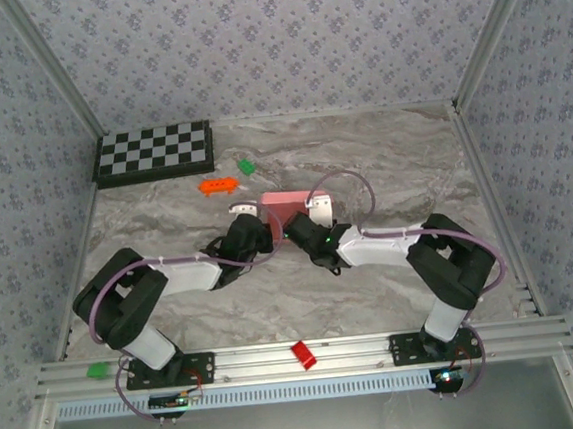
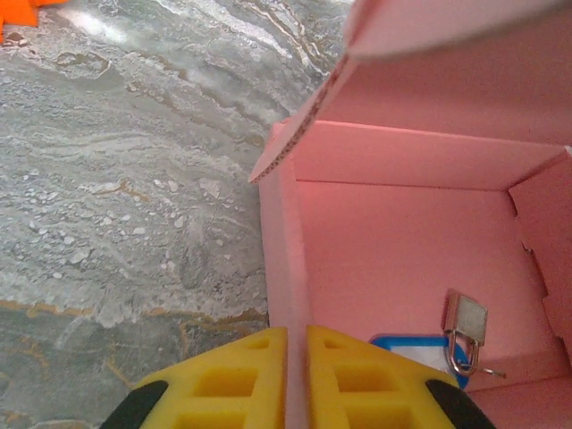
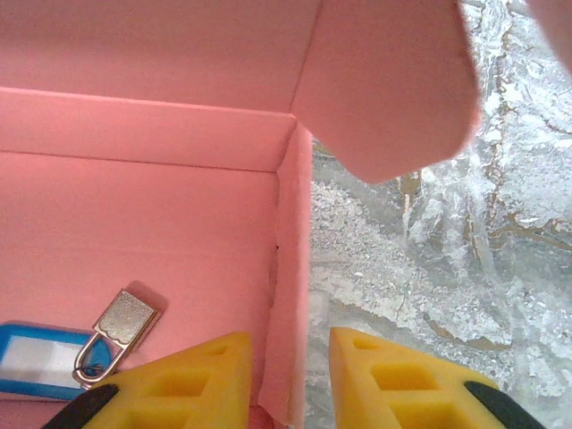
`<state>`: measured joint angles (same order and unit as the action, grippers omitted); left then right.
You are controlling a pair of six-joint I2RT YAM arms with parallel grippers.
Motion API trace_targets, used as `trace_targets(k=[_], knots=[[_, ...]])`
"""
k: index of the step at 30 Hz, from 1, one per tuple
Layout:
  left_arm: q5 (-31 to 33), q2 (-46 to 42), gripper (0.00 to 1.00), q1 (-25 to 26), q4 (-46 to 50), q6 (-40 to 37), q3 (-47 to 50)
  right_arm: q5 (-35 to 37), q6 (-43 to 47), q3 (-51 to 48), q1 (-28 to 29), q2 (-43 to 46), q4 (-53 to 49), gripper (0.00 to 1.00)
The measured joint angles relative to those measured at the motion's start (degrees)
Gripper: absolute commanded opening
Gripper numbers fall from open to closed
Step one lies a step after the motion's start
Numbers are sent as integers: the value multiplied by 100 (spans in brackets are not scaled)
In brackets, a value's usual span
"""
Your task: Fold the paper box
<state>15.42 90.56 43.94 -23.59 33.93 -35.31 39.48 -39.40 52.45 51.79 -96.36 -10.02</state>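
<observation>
Yellow pads of the left gripper pinch the left wall of the paper box; the right gripper straddles its right wall, fingers parted. It sits mid-table, holding a padlock and blue tag; a checkerboard lies at the far-left corner.

The top camera looked down from behind over the whole table. Both wrist cameras peered closely into the paper box from opposite walls, sharing its padlock.

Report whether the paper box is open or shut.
Open. The paper box has its walls up and top flap raised; a padlock and blue tag show inside.
</observation>
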Motion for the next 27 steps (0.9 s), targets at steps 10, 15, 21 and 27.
trace_targets(k=[10,15,21,27], knots=[[240,-975,30,7,761,-306,234,-498,715,-431,-52,809,234,46],[376,-1639,39,7,1128,-612,291,-1128,1231,-861,-315,1384,431,48],[175,-2041,54,-153,1556,-1237,289,-2282,1985,-1290,-872,2277,643,46],[-901,-2103,60,-951,1843,-1963,173,-3648,2944,-1412,-1856,2789,686,47]])
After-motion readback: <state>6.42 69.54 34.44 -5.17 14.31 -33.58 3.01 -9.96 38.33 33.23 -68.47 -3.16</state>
